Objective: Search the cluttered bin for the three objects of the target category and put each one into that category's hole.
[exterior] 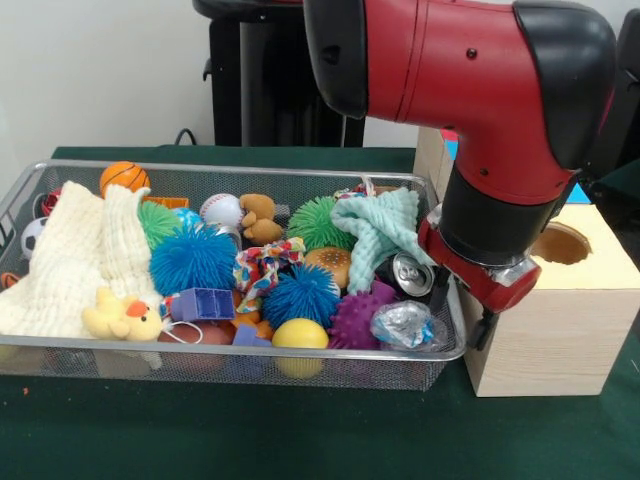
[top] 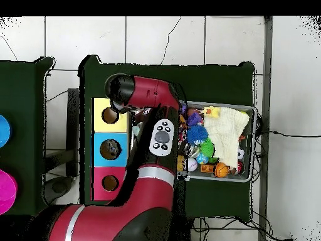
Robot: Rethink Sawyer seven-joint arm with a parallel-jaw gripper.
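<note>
The wire mesh bin [exterior: 250,357] is full of toys and cloths. One crumpled see-through bottle [exterior: 405,325] lies in its front right corner, beside a purple spiky ball. No other bottle shows. My gripper [exterior: 486,318] hangs low between the bin's right end and the wooden box [exterior: 560,330], partly hidden by the red wrist, but it is open. The blue-topped hole [top: 110,149] lies in the middle of the box row, and only slivers of its blue top [exterior: 579,192] show behind the arm. In the overhead view the arm [top: 150,100] covers the gripper and the bin's [top: 252,144] near end.
The yellow-topped hole [exterior: 560,243] is nearest the gripper, and the red-topped hole [top: 110,182] is at the row's other end. The bin holds a silver can [exterior: 410,272], a mint cloth [exterior: 385,230], a cream muslin [exterior: 70,260], spiky balls, a rubber duck and sports balls.
</note>
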